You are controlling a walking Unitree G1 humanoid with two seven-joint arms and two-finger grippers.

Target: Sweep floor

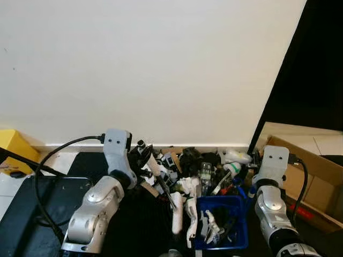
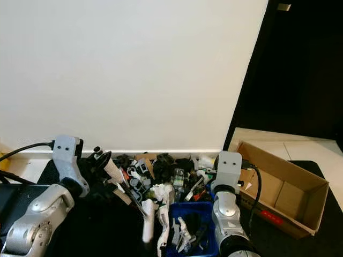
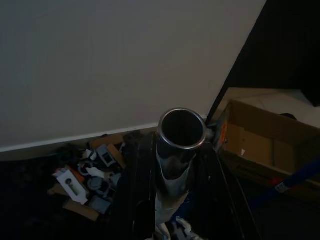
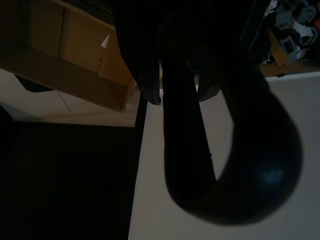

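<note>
The left gripper (image 3: 172,200) is clamped on a metal tube (image 3: 181,131) with an open end. Between both grippers lies a pile of small debris (image 1: 185,163) against the wall, just behind a blue dustpan (image 1: 236,209). The right gripper (image 4: 177,95) is closed around a dark curved handle (image 4: 235,165), and the cardboard box (image 2: 284,187) stands beside it.

A: We are logging silver, rounded shells on the left arm (image 1: 99,206) and right arm (image 1: 273,206).

B: We are noting black cables (image 1: 40,166) trailing from both grey wrist blocks (image 1: 117,143), paired screws showing.
</note>
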